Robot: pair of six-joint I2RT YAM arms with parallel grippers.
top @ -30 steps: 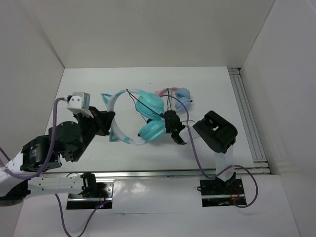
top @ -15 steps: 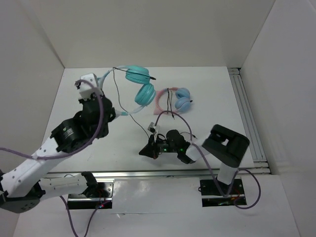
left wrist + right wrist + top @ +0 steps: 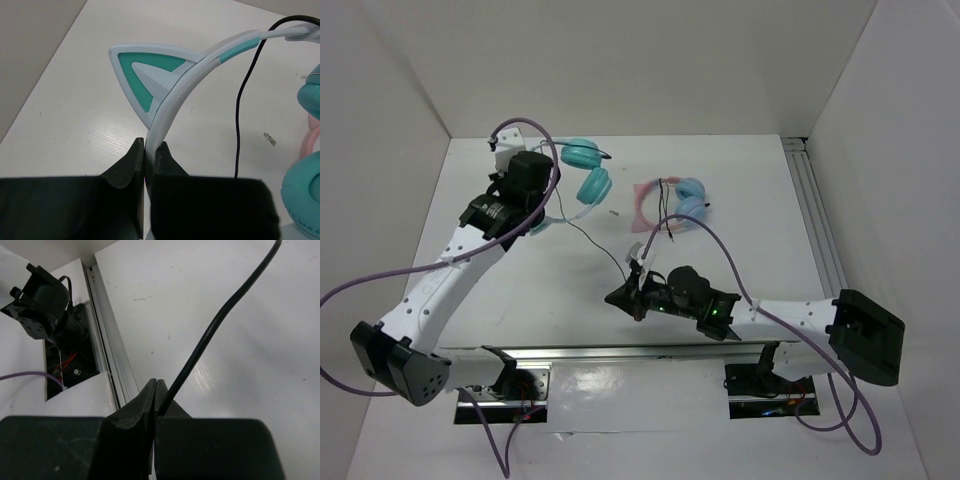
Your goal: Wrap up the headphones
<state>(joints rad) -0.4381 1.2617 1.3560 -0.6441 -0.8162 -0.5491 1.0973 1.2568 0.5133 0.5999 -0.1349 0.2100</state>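
The teal headphones [image 3: 588, 172] with a pale cat-ear headband [image 3: 170, 100] are at the far left of the table. My left gripper [image 3: 542, 205] is shut on the headband just below a cat ear [image 3: 145, 75]; in the left wrist view [image 3: 148, 150] the band is pinched between both fingers. A teal earcup [image 3: 302, 195] shows at the right edge. The thin black cable [image 3: 595, 240] runs from the headphones to my right gripper [image 3: 616, 298] near the front edge. That gripper is shut on the cable [image 3: 215, 327] in the right wrist view [image 3: 156, 387].
A second pair with a pink band and light blue earcups [image 3: 685, 200] lies right of the teal pair, its own black cable over it. An aluminium rail [image 3: 825, 240] runs along the table's right side, another along the front edge [image 3: 112, 355].
My left gripper carried the headphones from mid-table toward the far left. My right gripper shut on the cable and rose, and the cable was drawn out between them.
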